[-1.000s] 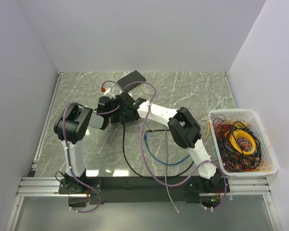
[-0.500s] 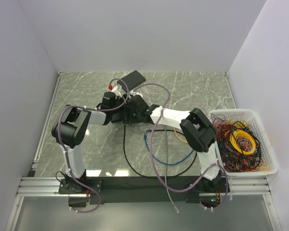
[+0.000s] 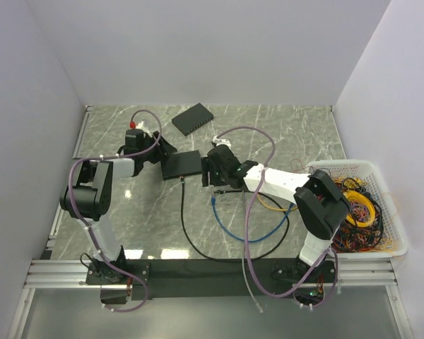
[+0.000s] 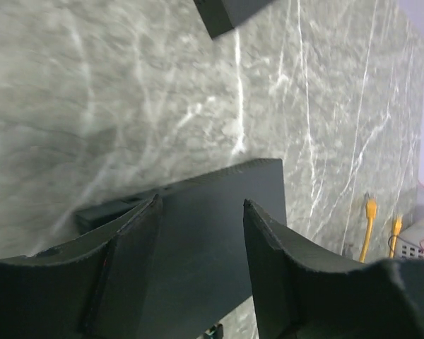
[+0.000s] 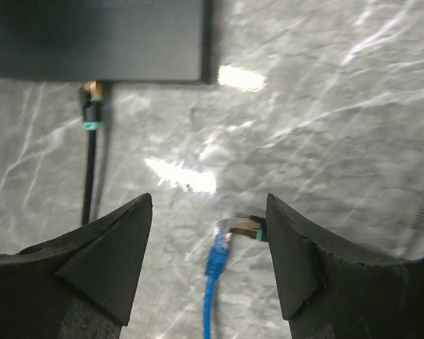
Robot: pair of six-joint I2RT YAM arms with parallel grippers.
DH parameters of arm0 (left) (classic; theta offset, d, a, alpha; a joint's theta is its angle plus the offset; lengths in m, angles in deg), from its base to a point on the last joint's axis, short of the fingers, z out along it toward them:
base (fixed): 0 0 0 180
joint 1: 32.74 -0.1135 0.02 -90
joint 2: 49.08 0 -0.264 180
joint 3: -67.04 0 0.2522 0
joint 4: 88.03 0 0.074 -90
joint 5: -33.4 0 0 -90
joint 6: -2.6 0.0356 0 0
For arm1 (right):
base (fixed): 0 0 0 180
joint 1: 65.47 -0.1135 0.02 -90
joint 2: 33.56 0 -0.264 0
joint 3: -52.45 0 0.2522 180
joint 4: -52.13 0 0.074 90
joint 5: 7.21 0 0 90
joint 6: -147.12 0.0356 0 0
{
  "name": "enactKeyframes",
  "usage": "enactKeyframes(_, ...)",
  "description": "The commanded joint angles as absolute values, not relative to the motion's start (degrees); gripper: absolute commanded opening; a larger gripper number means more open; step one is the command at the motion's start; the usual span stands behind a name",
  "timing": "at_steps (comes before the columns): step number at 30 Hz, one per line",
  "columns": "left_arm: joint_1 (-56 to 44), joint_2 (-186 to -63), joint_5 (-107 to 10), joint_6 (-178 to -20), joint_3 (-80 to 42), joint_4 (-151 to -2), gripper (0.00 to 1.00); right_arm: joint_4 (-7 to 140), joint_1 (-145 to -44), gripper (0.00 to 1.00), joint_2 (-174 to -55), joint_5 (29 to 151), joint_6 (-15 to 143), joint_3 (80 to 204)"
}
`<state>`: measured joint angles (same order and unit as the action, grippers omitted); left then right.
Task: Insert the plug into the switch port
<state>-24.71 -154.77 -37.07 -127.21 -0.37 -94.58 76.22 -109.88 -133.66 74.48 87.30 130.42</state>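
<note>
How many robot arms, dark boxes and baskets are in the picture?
Robot arms: 2
Dark boxes: 2
White basket: 1
Total: 5
</note>
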Motion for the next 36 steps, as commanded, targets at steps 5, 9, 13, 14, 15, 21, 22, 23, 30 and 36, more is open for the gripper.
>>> enactKeyframes(5,-27.29,-157.53,-41.83,-128.35,-2.08,-90.36,0.58,74.15,-112.67,0.72,-135.33,77.87,87.97,133.10)
enactKeyframes(9,-27.91,-161.39,-40.60,-128.62,-6.04,-87.02,0.57,74.50,-112.67,0.72,-138.23,77.61,87.71,135.56)
enactKeyframes(13,-28.26,-161.49,-39.11,-129.76,-5.88,-87.72,0.56,75.38,-112.15,0.72,-141.40,77.87,87.45,140.29)
enactKeyframes(14,-28.26,-161.05,-38.76,-130.02,-5.35,-87.98,0.56,75.73,-111.88,0.72,-142.97,78.05,87.45,141.35)
enactKeyframes(15,-28.26,-160.35,-38.41,-130.20,-4.65,-88.41,0.56,75.82,-111.45,0.72,-143.86,78.74,87.62,142.32)
enactKeyframes(21,-28.17,-155.96,-36.91,-131.78,2.91,-90.88,0.55,73.19,-103.89,0.71,-148.69,87.00,91.22,146.28)
enactKeyframes(22,-28.09,-155.43,-36.74,-131.96,4.66,-91.23,0.55,73.01,-103.27,0.72,-149.22,88.32,91.49,147.24)
enactKeyframes(23,-27.83,-154.99,-36.65,-132.04,5.37,-91.49,0.55,73.18,-102.48,0.71,-150.27,88.77,91.66,147.86)
enactKeyframes(30,-26.86,-152.44,-37.00,-132.22,9.59,-92.19,0.55,73.53,-101.95,0.71,-151.69,89.12,91.14,150.68)
enactKeyframes(36,-26.15,-152.17,-37.88,-132.40,10.74,-92.11,0.55,74.94,-101.34,0.71,-145.90,85.01,92.01,145.68)
